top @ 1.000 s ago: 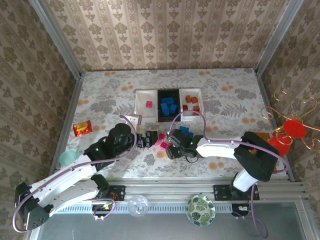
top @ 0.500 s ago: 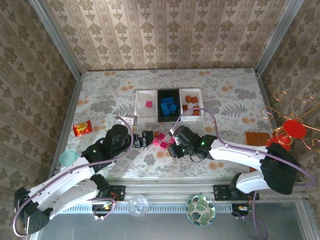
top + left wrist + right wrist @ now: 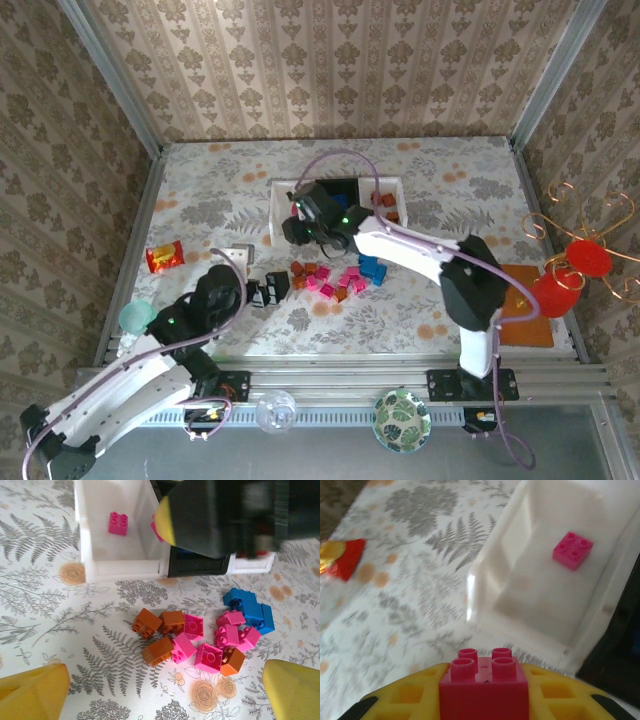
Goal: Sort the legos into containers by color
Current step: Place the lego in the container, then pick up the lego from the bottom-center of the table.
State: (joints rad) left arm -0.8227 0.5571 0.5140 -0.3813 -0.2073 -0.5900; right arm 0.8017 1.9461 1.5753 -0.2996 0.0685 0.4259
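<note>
While floral tablecloth meets damask walls, right gripper clamps pink lego (left gripper spread wide, empty).

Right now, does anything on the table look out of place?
Only the shiny red snack packet, lying alone near the left edge of the table, far from the loose bricks. Nothing looks spilled or damaged.

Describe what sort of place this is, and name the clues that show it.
Probably a robot test cell, not a home: wallpaper-printed walls, robot arms bolted to an aluminium rail, and lego bricks near sorting trays.
</note>
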